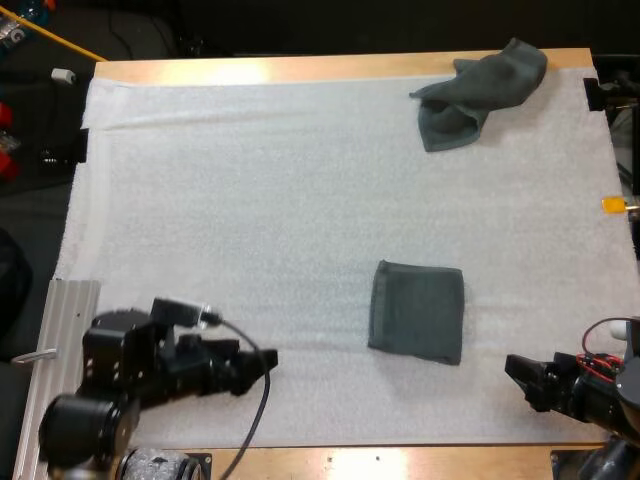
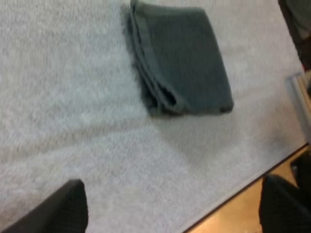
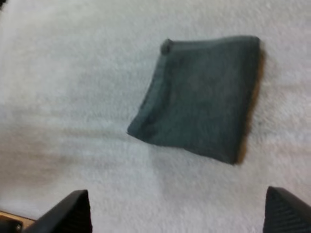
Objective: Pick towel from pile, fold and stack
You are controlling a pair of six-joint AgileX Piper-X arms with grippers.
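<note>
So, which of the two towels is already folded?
The folded towel lies flat as a neat rectangle in the near middle of the mat. The crumpled towel, at the far right corner, is bunched up.

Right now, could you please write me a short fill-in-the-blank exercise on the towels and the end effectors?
On the white mat lie ____ towels.
The crumpled towel lies at the mat's far ____ corner.
Near the folded towel, the left end effector and the right end effector are each ____, gripping nothing.
Missing words: two; right; open.
</note>
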